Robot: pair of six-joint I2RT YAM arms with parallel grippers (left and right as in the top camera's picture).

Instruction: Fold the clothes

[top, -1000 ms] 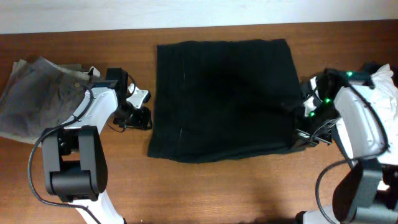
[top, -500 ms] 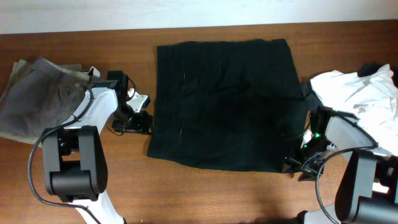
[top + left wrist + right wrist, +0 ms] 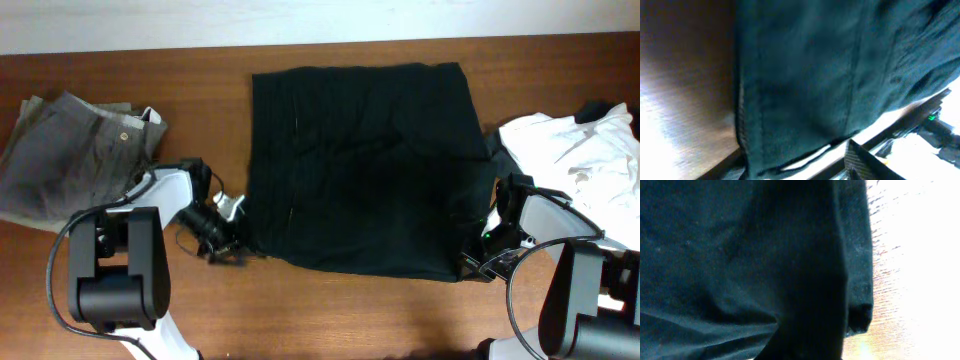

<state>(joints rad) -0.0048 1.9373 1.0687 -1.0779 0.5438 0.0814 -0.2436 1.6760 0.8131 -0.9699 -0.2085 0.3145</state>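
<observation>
Black shorts (image 3: 360,165) lie spread flat in the middle of the brown wooden bench (image 3: 330,310) in the overhead view, with the waistband or hem edges too dark to tell apart. Folded grey-khaki shorts (image 3: 70,155) sit at the far left of the bench, well apart from the black ones. A crumpled white shirt (image 3: 570,150) lies at the far right, just beside the black cloth's right edge. The left arm (image 3: 165,190) reaches low across the bench, and the left jaws are at the near left corner of the black shorts. The right arm (image 3: 545,212) bends in by the shirt, and the right jaws are at the near right corner. From above I cannot tell how wide either pair stands, or whether it pinches cloth.

On the left wrist camera, the black shorts (image 3: 840,65) fill most of the picture, their stitched edge running down beside bare wood (image 3: 685,100). The left jaws' state cannot be told here.

On the right wrist camera, the black shorts (image 3: 740,255) hang very close and cover nearly everything, with a strip of glaring bench (image 3: 890,280) to the right. The right jaws are hidden.
</observation>
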